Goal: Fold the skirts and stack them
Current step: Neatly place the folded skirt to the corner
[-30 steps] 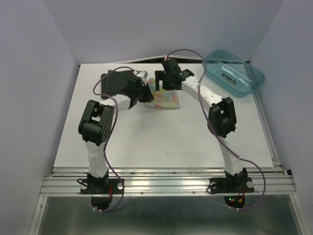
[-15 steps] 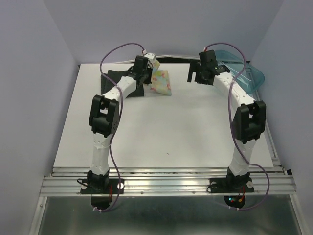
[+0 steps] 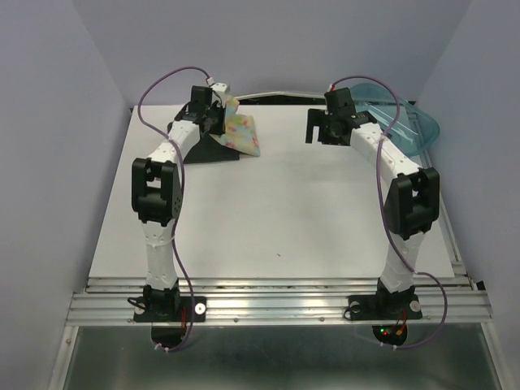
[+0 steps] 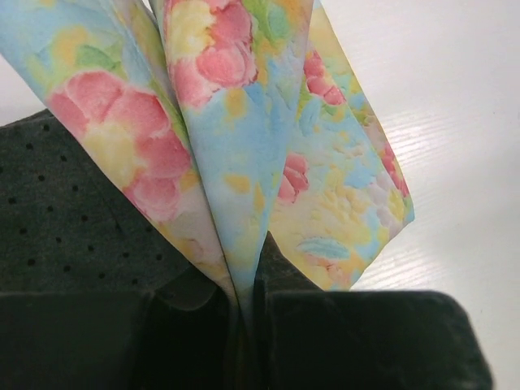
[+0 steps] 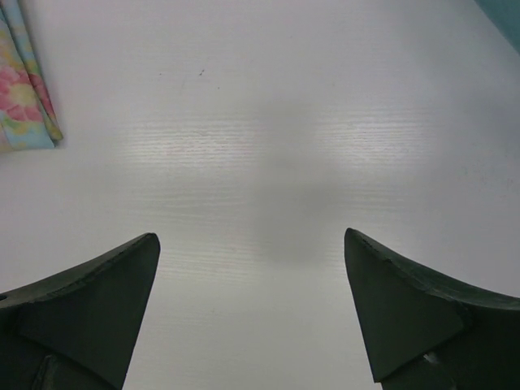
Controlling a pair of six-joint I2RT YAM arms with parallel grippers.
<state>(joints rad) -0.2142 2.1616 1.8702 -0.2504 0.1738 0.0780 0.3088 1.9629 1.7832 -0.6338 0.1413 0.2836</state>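
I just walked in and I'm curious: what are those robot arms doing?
The left gripper is shut on the flowery skirt, holding it over the edge of the dark skirt at the far left of the table. The right gripper is open and empty, near the teal bin. The skirts aren't stacked yet.

floral skirt (image 4: 236, 154): yellow, pink, blue, green | dark skirt (image 4: 73, 219): charcoal | bin (image 3: 424, 128): teal

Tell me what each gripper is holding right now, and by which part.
The left gripper pinches the floral skirt by a bunched edge, layers gathered in its jaws, above the dark skirt. The right gripper is open and holds nothing.
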